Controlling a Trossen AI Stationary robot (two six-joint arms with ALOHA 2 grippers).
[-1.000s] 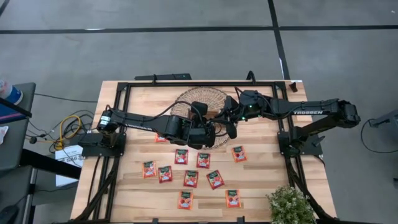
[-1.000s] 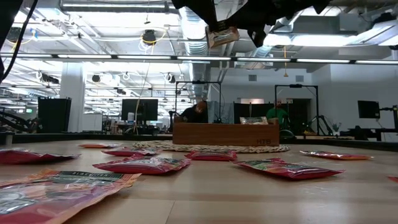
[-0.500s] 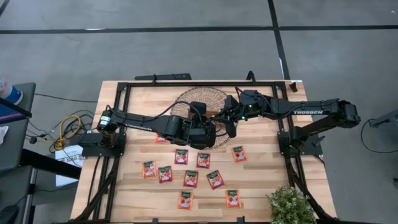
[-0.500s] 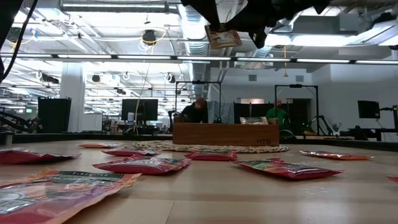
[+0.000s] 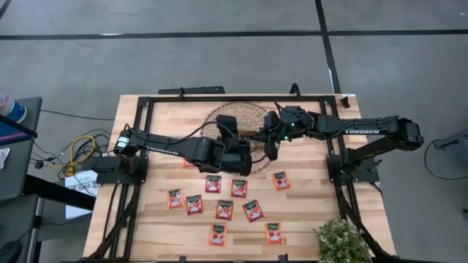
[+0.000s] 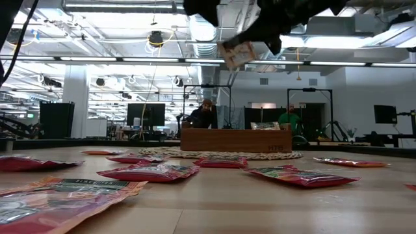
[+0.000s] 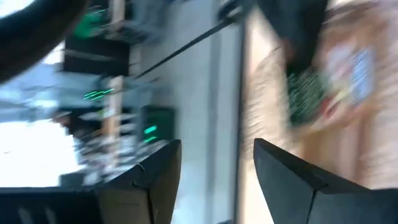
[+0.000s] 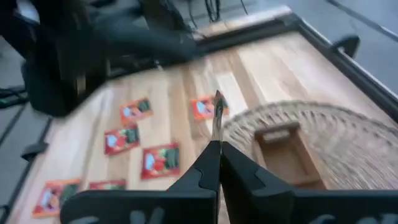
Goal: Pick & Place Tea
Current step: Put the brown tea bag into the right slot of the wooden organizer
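Note:
Several red-orange tea sachets point(image 5: 224, 210) lie flat on the wooden table's near half. One more sachet point(image 6: 237, 53) is high in the air, with my right gripper point(image 8: 215, 148) shut on it over the table's middle. My left gripper point(image 7: 217, 144) stands open close beside it, and the sachet point(image 7: 323, 87) shows blurred beyond its fingers, untouched. The brown wooden tray point(image 6: 235, 140) rests on a round wicker mat point(image 5: 245, 113) at the far middle. My right gripper pinches the sachet by one edge point(image 8: 217, 127) between its two shut fingers. They come from the table's right, slanting down. The sachet sticks out past the fingertips, edge-on in the right wrist view. It is lifted clear and tilted, high above the table.
A black frame point(image 5: 219, 98) runs around the table's far half and sides. A small green plant point(image 5: 341, 241) stands at the near right corner. Cables and a cart are off the table's left edge. People show in the room beyond the table.
My left gripper has turned at the wrist and come away from the raised sachet. The sachet, lying near level a second ago, has sunk a little and tipped into a slant while my right gripper keeps hold of it.

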